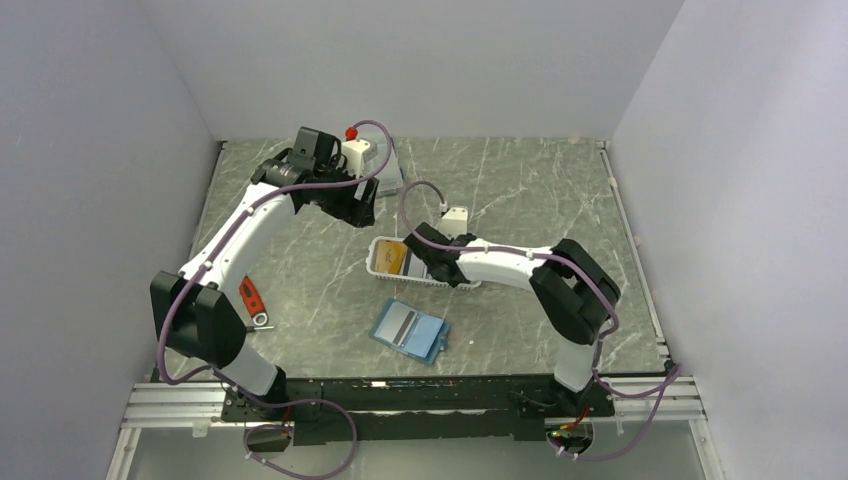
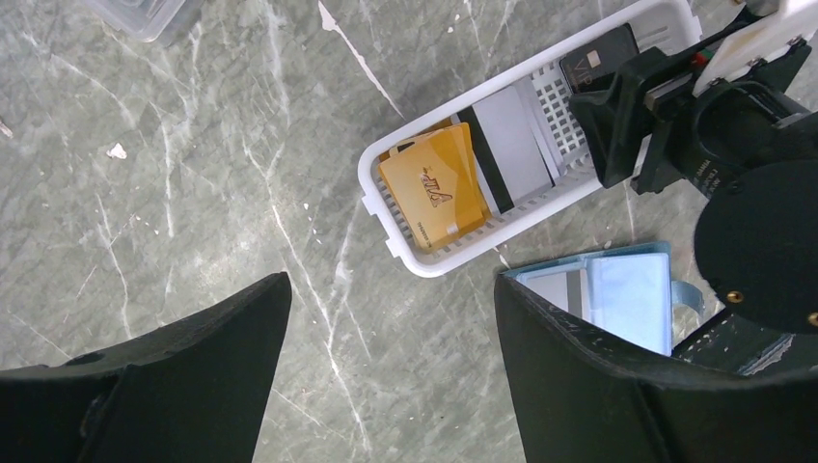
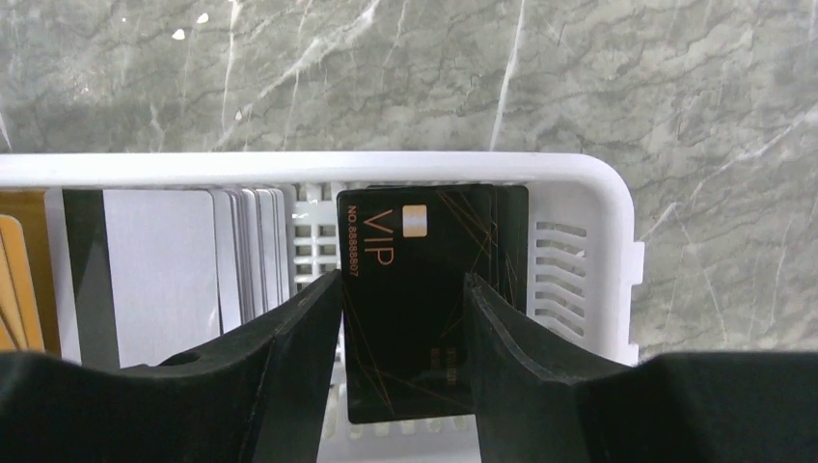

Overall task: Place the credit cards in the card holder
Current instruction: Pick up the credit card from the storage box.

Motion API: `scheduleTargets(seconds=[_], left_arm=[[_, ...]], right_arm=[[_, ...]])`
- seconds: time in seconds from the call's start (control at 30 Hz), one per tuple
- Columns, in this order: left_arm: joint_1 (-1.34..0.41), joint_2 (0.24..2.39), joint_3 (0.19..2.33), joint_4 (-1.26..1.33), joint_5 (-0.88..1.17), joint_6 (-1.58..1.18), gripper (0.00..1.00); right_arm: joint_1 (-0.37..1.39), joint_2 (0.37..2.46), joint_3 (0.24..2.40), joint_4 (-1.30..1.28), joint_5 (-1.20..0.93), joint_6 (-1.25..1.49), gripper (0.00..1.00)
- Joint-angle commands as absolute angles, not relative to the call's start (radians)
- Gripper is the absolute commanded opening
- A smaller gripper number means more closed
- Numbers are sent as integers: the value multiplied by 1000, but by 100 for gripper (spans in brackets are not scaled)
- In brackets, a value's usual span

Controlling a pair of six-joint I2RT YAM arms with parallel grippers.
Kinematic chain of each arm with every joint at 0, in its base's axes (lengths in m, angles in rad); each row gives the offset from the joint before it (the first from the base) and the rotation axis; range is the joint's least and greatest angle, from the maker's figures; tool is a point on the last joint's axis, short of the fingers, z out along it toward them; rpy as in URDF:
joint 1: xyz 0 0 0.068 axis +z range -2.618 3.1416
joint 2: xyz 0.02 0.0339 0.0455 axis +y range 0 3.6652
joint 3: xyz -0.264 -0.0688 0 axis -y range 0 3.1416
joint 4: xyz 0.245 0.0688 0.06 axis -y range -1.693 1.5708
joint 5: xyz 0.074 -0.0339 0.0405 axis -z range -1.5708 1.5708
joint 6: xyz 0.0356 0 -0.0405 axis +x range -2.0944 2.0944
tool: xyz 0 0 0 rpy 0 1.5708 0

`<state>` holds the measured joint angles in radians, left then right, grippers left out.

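Observation:
The white slatted basket (image 1: pixel 380 270) holds the credit cards: a yellow-gold card (image 2: pixel 434 188) at its left end, pale grey striped cards (image 3: pixel 159 260) in the middle, and a black VIP card (image 3: pixel 415 289) at its right end. My right gripper (image 3: pixel 405 280) hangs low in the basket with its jaws partly apart, straddling the black card, which is wider than the gap. The teal-blue card holder (image 1: pixel 410 330) lies open on the table in front of the basket, with a pale striped card in its left half. My left gripper (image 2: pixel 393 285) is open and empty, high above the table behind the basket.
A red-handled tool (image 1: pixel 250 298) lies at the left near the left arm's base. A clear compartment box (image 2: pixel 135 14) stands at the back, partly hidden by the left arm. Grey walls close the table on three sides.

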<state>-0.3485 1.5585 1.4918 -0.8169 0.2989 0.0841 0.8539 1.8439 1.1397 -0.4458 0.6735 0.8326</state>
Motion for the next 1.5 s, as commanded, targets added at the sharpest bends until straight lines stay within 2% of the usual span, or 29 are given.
scheduleTargets(seconds=[0.0, 0.33, 0.57, 0.6, 0.73, 0.83, 1.23, 1.47], left_arm=[[-348, 1510, 1504, -806, 328, 71, 83], [-348, 1513, 1500, -808, 334, 68, 81], [-347, 1523, 1502, -807, 352, 67, 79], [-348, 1526, 1503, -807, 360, 66, 79], [-349, 1539, 1492, -799, 402, 57, 79], [-349, 1551, 1488, -793, 413, 50, 78], [-350, 1561, 1457, -769, 436, 49, 76], [-350, 1559, 1457, -770, 441, 49, 75]], right_arm=[[847, 1773, 1083, -391, 611, 841, 22], [840, 1701, 1049, -379, 622, 847, 16], [826, 1681, 1038, -411, 643, 851, 15], [825, 1680, 1036, -412, 643, 847, 18], [833, 1700, 1067, -426, 652, 817, 42], [841, 1742, 1110, -459, 659, 800, 49], [844, 1833, 1149, -558, 678, 828, 52], [832, 1778, 1114, -534, 688, 832, 44]])
